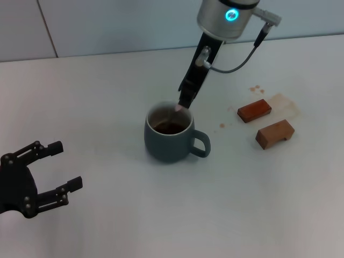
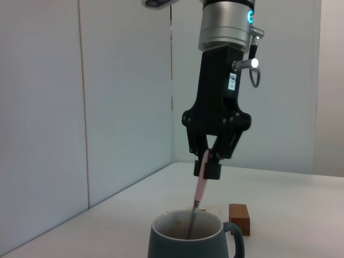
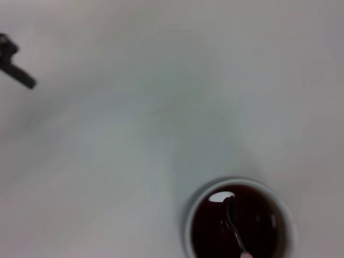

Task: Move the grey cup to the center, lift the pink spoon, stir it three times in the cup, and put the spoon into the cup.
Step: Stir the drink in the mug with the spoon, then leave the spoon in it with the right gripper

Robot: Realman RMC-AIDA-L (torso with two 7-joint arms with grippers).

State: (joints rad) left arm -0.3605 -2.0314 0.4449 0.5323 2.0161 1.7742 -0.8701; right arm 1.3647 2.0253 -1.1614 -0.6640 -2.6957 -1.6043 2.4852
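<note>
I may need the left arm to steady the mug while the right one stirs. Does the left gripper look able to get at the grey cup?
Probably yes. The left gripper sits open on the cup's left, with bare table between it and the grey cup. The right gripper holds the pink spoon from above, leaving that side free.

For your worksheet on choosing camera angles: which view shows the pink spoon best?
The left wrist view: the pink spoon shows side-on, handle pinched by the right gripper, tip in the grey cup. The head view shows only a handle sliver; the right wrist view, its neck in the liquid.
</note>
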